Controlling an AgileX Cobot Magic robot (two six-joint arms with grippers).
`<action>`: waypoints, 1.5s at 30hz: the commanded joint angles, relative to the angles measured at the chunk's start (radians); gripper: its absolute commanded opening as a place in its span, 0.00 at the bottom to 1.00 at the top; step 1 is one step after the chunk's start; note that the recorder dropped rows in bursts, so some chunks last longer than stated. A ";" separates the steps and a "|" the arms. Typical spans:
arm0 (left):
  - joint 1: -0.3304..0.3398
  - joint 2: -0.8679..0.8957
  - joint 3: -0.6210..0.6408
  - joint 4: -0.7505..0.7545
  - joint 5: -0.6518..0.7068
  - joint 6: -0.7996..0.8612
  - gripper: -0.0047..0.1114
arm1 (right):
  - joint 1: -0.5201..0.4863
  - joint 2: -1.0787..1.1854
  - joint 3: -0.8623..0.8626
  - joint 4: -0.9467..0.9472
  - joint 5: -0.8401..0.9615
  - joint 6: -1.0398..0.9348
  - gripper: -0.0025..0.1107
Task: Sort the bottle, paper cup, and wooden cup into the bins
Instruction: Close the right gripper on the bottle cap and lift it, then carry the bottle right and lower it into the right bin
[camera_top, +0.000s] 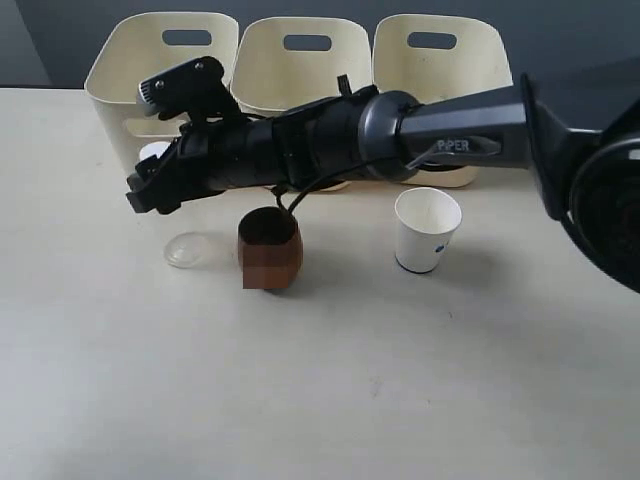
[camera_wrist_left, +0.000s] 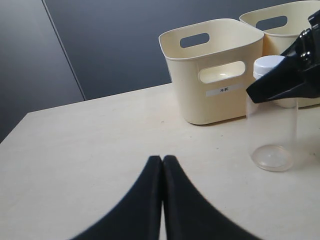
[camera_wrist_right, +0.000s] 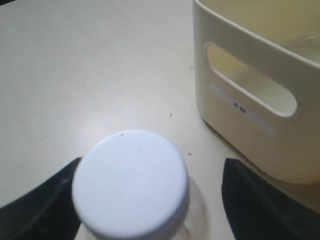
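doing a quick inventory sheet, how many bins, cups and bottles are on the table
bins: 3
cups: 2 (wooden cup, paper cup)
bottle: 1
total: 6

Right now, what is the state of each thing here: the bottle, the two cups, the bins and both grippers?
Bottle: upright, cap on, not gripped.
Wooden cup: upright on the table, unsorted.
Paper cup: upright on the table, unsorted.
Bins: upright, open on top.
Right gripper: open around the bottle.
Left gripper: shut, empty.
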 joint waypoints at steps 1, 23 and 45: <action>-0.003 -0.005 0.001 0.002 -0.006 -0.002 0.04 | -0.003 0.005 -0.008 0.003 -0.037 0.001 0.59; -0.003 -0.005 0.001 0.002 -0.004 -0.002 0.04 | -0.003 -0.236 -0.008 -0.322 0.062 0.371 0.02; -0.003 -0.005 0.001 0.002 -0.006 -0.002 0.04 | -0.005 -0.432 -0.008 -1.826 0.171 1.760 0.02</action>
